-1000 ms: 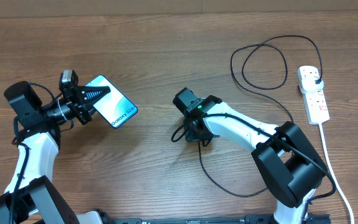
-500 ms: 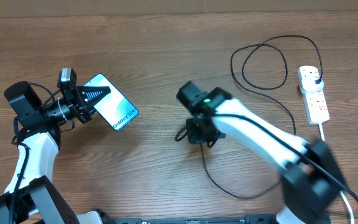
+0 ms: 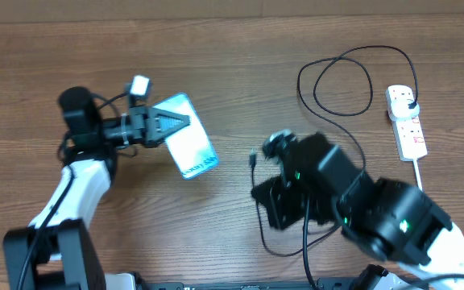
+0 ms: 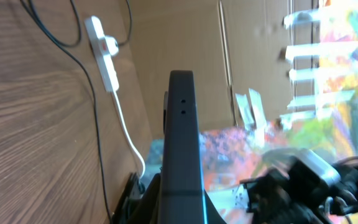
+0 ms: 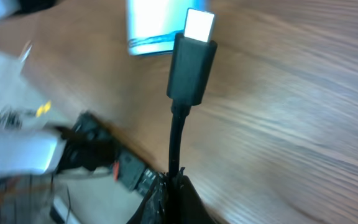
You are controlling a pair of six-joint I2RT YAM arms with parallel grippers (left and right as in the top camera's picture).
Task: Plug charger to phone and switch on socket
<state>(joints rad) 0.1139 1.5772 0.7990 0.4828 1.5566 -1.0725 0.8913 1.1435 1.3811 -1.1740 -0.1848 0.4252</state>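
The left claw (image 3: 171, 123) is clamping shut on one end of the phone (image 3: 190, 149). It is holding the blue screen upward, with the free end reaching toward the middle of the table (image 3: 216, 56). The right claw (image 5: 173, 190) is pinching shut on the charger (image 5: 191, 68) just below its connector tip. The tip is pointing toward the far edge, to the right of the phone's free end, near it but apart. The black cable is looping across the table to its plug (image 3: 409, 100), which is sitting in the socket (image 3: 409, 133) at the right edge. The white cord (image 3: 419, 181) is running toward the near edge.
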